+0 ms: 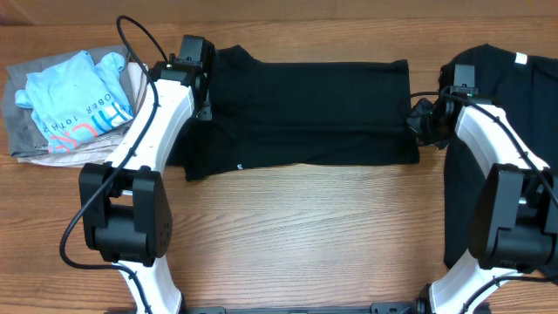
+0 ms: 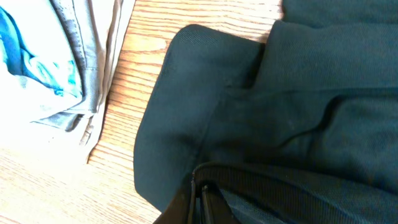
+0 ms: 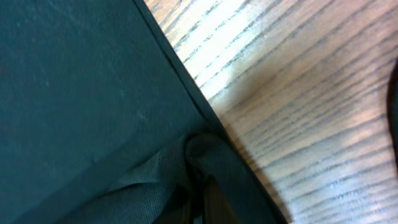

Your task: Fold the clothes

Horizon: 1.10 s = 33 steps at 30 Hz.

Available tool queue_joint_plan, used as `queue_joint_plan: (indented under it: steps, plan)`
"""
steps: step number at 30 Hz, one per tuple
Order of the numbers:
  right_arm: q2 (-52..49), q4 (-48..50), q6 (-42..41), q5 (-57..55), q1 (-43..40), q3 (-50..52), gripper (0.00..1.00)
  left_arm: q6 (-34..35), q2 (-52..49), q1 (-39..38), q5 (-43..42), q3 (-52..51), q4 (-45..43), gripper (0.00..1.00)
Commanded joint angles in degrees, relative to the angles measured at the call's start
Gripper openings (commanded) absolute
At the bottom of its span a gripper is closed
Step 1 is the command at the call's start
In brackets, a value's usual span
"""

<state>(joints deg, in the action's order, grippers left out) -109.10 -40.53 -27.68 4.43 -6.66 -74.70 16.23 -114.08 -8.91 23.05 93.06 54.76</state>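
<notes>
Item: black T-shirt (image 1: 305, 113), laid flat on the wooden table (image 1: 305, 235) as a long band, its long axis running straight from one set of jaws to the other. Left gripper (image 1: 204, 105): jaws closed, apparently pinching the hem at the sleeve end, the cloth spreading away ahead of them towards the other arm. Right gripper (image 1: 422, 122): jaws closed on a bunched corner of the opposite end, bare wood just beside them. Each arm was nearer its own end, and the body of the garment lay between the two. Judgement: the coming fold would need both ends carried together across that axis. Also present: second black T-shirt (image 1: 497, 78), beyond the right jaws; folded pile (image 1: 70, 96) of light blue and grey, outside the left jaws.
</notes>
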Motion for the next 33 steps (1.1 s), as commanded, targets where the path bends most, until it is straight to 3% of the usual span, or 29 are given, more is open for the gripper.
queue_joint_plan:
  steps: [1, 9, 11, 12, 14, 15, 16, 18, 21, 23, 25, 26, 28, 29, 32, 33]
  plan:
    - [-1.31, 0.83, 1.2, -0.52, 0.28, -1.44, 0.04, 1.16, -1.49, 0.68, 2.47, 1.18, -0.42, 0.04]
    - [-1.95, 2.84, 2.27, 1.95, 0.28, -1.44, 0.04, 1.16, -4.57, 0.68, 2.56, 1.18, -1.73, 0.04]
    - [-1.95, 3.48, 2.25, 2.51, 0.28, -1.44, 0.08, 1.16, -4.7, 0.68, 2.47, 1.18, -2.58, 0.04]
    - [-1.95, 4.11, 2.27, 3.23, 0.28, -1.44, 0.24, 1.16, -4.7, 0.68, 2.45, 1.18, -3.43, 0.06]
    - [-1.95, 5.27, 2.67, 4.87, 0.28, -1.44, 0.37, 1.16, -4.66, 0.68, 2.36, 1.22, -4.44, 0.14]
    - [-1.95, 6.03, 3.39, 6.51, 0.28, -1.44, 0.55, 1.14, -4.66, 0.68, 2.08, 1.31, -4.96, 0.26]
    - [-1.92, 6.93, 4.92, 8.7, 0.28, -1.46, 0.81, 0.94, -4.63, 0.7, 1.33, 1.51, -5.38, 0.41]
    - [-1.92, 8.09, 8.63, 13.25, 0.26, -1.97, 0.95, 0.48, -4.44, 0.72, 0.15, 3.21, -4.26, 0.45]
    - [-1.68, 3.85, 9.77, 14.43, -0.46, -5.05, 0.99, 0.61, -3.8, 0.72, -1.46, 7.87, 0.44, 0.48]
    - [-1.25, -2.45, 9.73, 14.53, -1.18, -8.22, 0.99, 1.73, -3.04, 0.72, -4.79, 12.13, 5.53, 0.48]
    - [-0.92, -8.35, 9.73, 14.53, -1.57, -10.4, 0.92, 2.67, -2.36, 0.72, -9.7, 15.15, 10.86, 0.46]
    - [-0.83, -11.23, 9.73, 14.53, -1.62, -10.99, 0.78, 2.67, -2.19, 0.72, -12.46, 15.93, 13.29, 0.34]
    - [-0.85, -15.96, 9.7, 14.53, -1.62, -11.15, 0.42, 2.67, -2.1, 0.72, -18.05, 16.09, 17.73, 0.11]
    - [-1.09, -17.77, 9.73, 14.43, -1.62, -10.99, 0.28, 2.67, -2.19, 0.72, -20.81, 15.43, 19.3, 0.05]
    - [-1.33, -20.26, 9.73, 13.84, -1.4, -9.46, 0.05, 2.64, -2.27, 0.5, -25.68, 10.69, 20.52, 0.04]
    - [-1.33, -20.22, 9.7, 13.31, -1.31, -8.83, 0.04, 2.62, -2.27, 0.46, -25.79, 9.22, 20.24, 0.04]
